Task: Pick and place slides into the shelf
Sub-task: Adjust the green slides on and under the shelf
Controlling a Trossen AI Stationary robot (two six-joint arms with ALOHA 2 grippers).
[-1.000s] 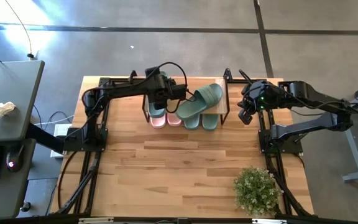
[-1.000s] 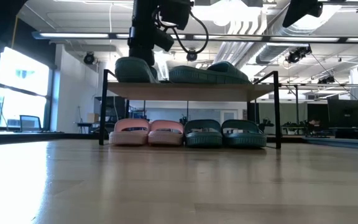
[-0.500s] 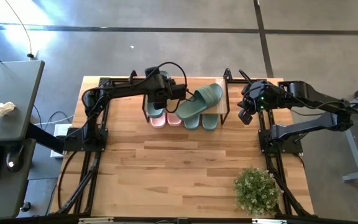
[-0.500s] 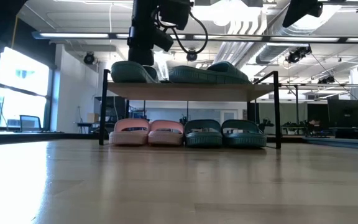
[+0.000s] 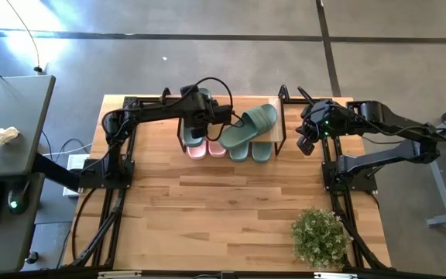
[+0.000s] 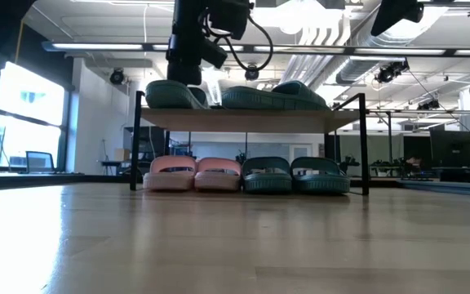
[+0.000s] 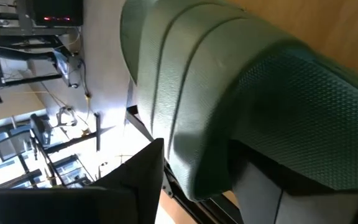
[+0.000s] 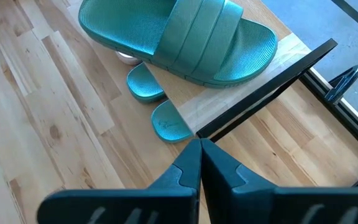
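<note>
The shelf [image 6: 243, 119] stands at the table's far middle. On its top plank lie two sage-green slides: a left one [image 6: 170, 94] and a right one [image 5: 250, 125] lying askew. Two pink slides [image 6: 194, 173] and two green slides [image 6: 296, 175] sit on the lower tier. My left gripper [image 6: 188, 75] hovers open just over the left top slide [image 7: 229, 93], with one finger [image 7: 135, 180] beside the slide's edge. My right gripper [image 8: 199, 155] is shut and empty, up in the air right of the shelf. My left gripper stands open around the left top slide, which rests flat on the plank. I cannot tell whether a finger touches its edge.
A potted plant [image 5: 317, 236] stands at the table's near right. Bare wooden tabletop [image 5: 223, 201] stretches in front of the shelf. A grey desk [image 5: 6, 124] stands beyond the table's left edge.
My left gripper has opened and let go of the left top slide without moving away. The slide, held slightly raised a second ago, has settled flat onto the shelf's top plank.
</note>
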